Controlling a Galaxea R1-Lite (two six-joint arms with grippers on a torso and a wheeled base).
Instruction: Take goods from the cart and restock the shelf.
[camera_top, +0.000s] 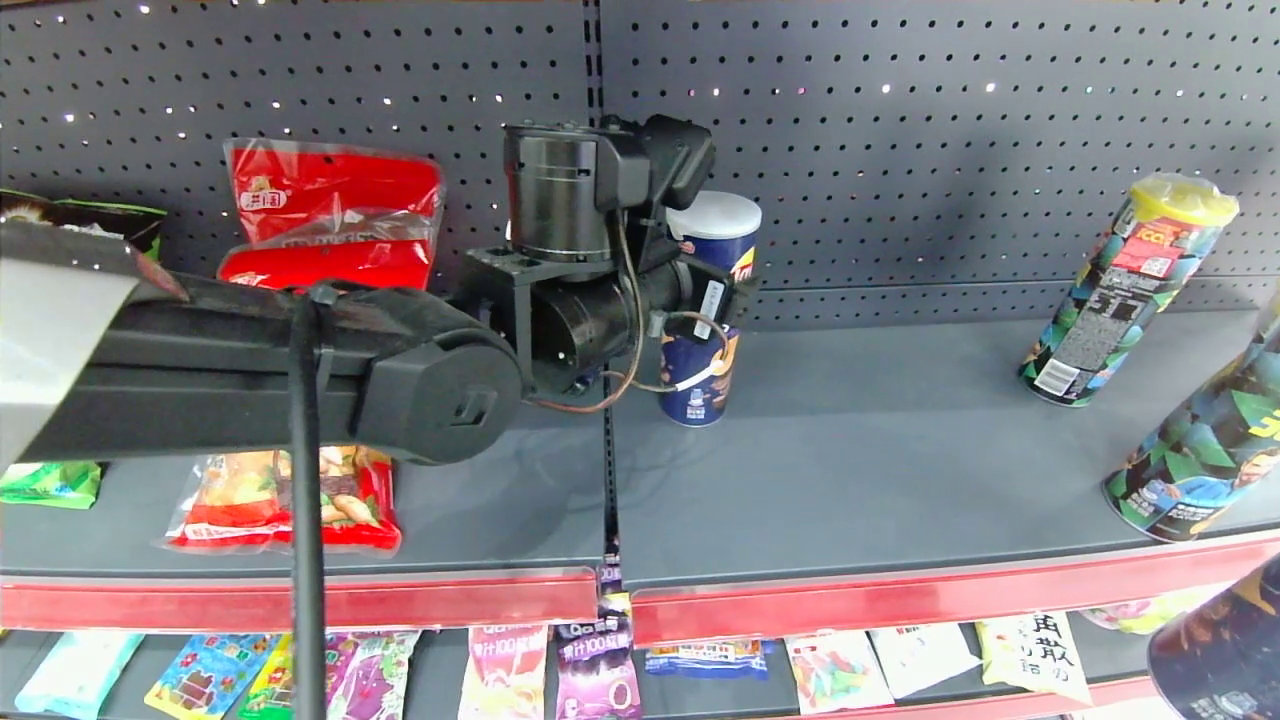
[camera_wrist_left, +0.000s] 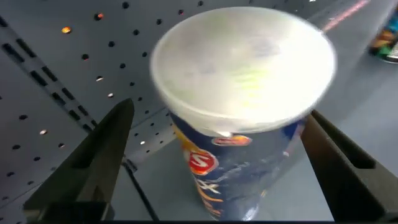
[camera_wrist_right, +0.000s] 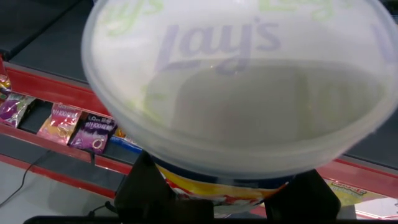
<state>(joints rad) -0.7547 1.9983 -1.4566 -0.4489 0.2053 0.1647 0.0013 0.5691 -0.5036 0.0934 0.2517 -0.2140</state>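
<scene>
A blue chip can (camera_top: 712, 300) with a white lid stands upright on the grey shelf (camera_top: 880, 450), close to the pegboard back. My left gripper (camera_top: 705, 310) is around it, reaching in from the left. In the left wrist view the blue can (camera_wrist_left: 242, 118) sits between the two fingers (camera_wrist_left: 102, 155), with a gap on one side; this gripper (camera_wrist_left: 217, 118) is open. My right gripper (camera_wrist_right: 221, 202) is shut on a second chip can (camera_wrist_right: 236, 93) with a clear lid, held out in front of the shelf's red edge (camera_wrist_right: 56, 84).
A red bag (camera_top: 330, 215) leans on the pegboard, and a snack packet (camera_top: 285, 500) lies near the front. Two green cans (camera_top: 1125, 290) (camera_top: 1200, 450) stand at the right. Bare shelf lies between them and the blue can. Packets (camera_top: 600, 670) fill the lower shelf.
</scene>
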